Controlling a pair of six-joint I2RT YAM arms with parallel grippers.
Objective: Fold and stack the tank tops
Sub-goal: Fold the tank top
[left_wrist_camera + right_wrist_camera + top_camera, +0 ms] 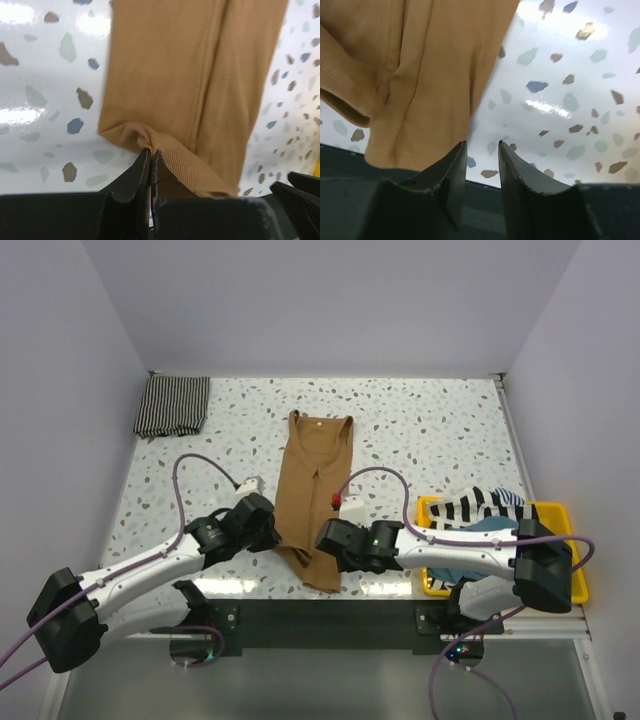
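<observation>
**Containers**
- Yellow bin [553, 507], right side of the table [430, 430], near edge. It holds a broad-striped black-and-white top [480, 508], crumpled and spilling over the bin's far-left rim. Under it lies a teal cloth [492, 525], only partly visible. The right arm crosses in front of the bin and hides most of its inside.

**Tank tops**
- Tan top [314, 480], centre of the table, lying flat as a narrow lengthwise strip.
  - The neck and straps point to the far side and the hem to the near edge.
  - One long crease runs down the middle.
  - The cloth is a fine rib knit with a stitched hem.
  - The near end is rumpled and skewed slightly to the right, with one corner curled under.
- Thin-striped top [172, 406], folded into a neat rectangle in the far left corner, well apart from everything else.

**Grippers**
- Left gripper [151, 152], at the tan top's near left corner. Its fingers are pressed together on a pinch of the ribbed hem, which puckers at the tips.
- Right gripper [482, 145], at the tan top's near right edge. Its fingers stand slightly apart with bare table showing through the gap, and the cloth lies just beside one finger.
</observation>
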